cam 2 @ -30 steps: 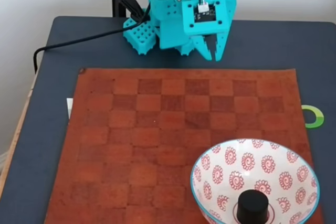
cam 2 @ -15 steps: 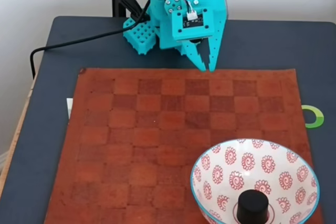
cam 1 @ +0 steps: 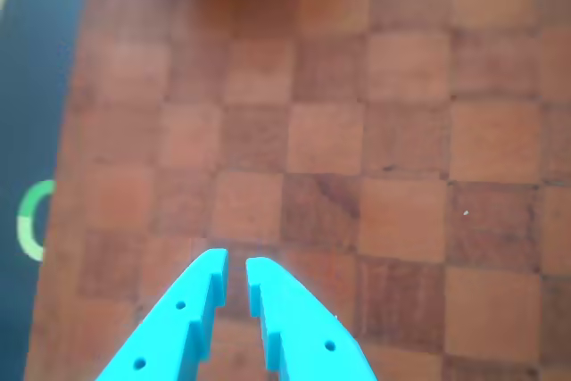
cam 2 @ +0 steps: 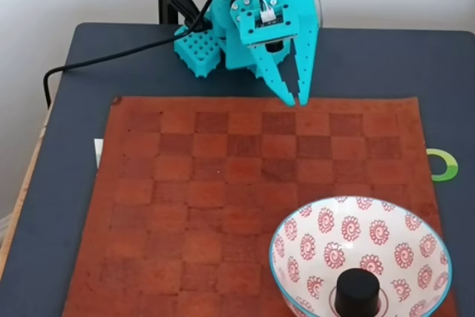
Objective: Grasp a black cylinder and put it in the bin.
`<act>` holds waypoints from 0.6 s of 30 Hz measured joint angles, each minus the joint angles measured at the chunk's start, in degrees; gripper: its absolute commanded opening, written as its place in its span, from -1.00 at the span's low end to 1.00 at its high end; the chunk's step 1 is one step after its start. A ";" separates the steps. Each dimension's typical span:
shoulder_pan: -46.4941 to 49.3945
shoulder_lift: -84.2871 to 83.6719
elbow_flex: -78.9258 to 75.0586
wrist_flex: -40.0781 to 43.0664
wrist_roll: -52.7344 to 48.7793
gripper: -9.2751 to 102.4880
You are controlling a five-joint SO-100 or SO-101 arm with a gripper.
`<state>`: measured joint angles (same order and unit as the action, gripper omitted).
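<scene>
**Black cylinder sitting in the bowl, arm hanging back at its base**

The black cylinder (cam 2: 357, 291) is the thing the task turns on, yet the account runs by size, from the biggest thing down.

The dark table (cam 2: 371, 61) is carrying everything, and the brown chequered mat (cam 2: 223, 183) is lying flat over most of it, giving a level working surface. A black cable (cam 2: 111, 57) is trailing off towards the left edge in the fixed view.

The turquoise arm (cam 2: 245, 27) is standing folded at the far edge of the table, well apart from the bowl, which suggests it is not working on anything at this moment.

The bin (cam 2: 415, 235), a white bowl with red flower motifs and a thin blue rim, is resting on the near right part of the mat. The cylinder is standing upright on the bowl's floor, at its centre, so the placing looks done.

The gripper (cam 2: 296, 100) is pointing down over the mat's far edge; in the other view (cam 1: 236, 267) its fingers are nearly pressed together, a thin slit between the tips, holding nothing.

A green ring mark (cam 2: 445, 165) is showing on the table just off the mat's right edge.
</scene>
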<state>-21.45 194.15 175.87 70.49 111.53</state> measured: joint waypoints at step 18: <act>0.70 0.09 7.03 -2.55 0.00 -0.82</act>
<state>-20.74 194.24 182.90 67.94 111.53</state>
